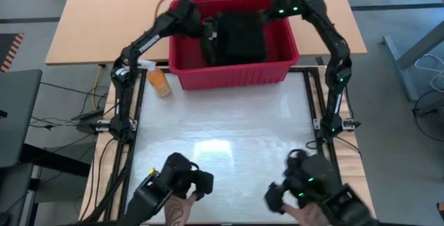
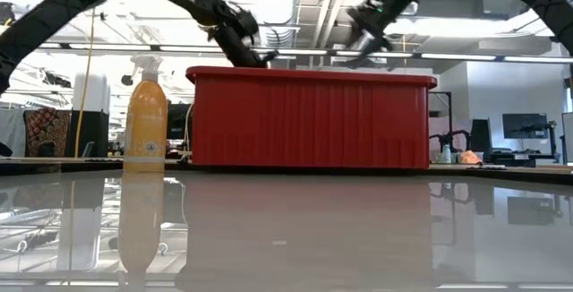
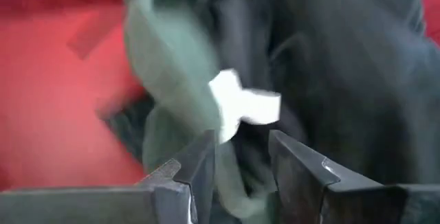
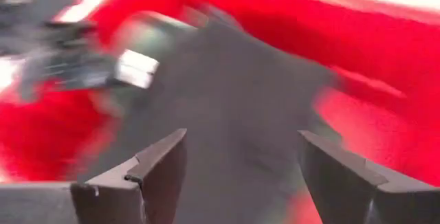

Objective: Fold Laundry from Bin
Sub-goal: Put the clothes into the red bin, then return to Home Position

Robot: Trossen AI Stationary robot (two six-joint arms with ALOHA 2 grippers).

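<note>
The red bin [image 1: 232, 73] stands at the table's far middle and rises as a ribbed wall in the low view [image 2: 309, 117]. Dark laundry [image 1: 236, 37] is heaped inside it. One piece is green [image 3: 165, 80] with a pale label [image 3: 242, 106]; the rest is charcoal [image 4: 240, 93]. My left gripper [image 1: 200, 25] reaches over the bin's left rim, its fingers [image 3: 196, 172] apart just above the green piece. My right gripper [image 1: 279, 7] hangs above the bin's far right corner, wide open [image 4: 240, 165], with nothing between its fingers. My left gripper slants down into the bin from the table's left side. A green fold [image 3: 237, 200] just below the pale label shows in the gap between its fingers. Blur hides whether the fingers touch it.
An orange spray bottle [image 1: 158, 80] stands on the table beside the bin's near left corner. At the near edge a person's hands [image 1: 177, 209] hold two dark control handles [image 1: 312, 184]. The pale tabletop [image 1: 222, 129] stretches between them and the bin.
</note>
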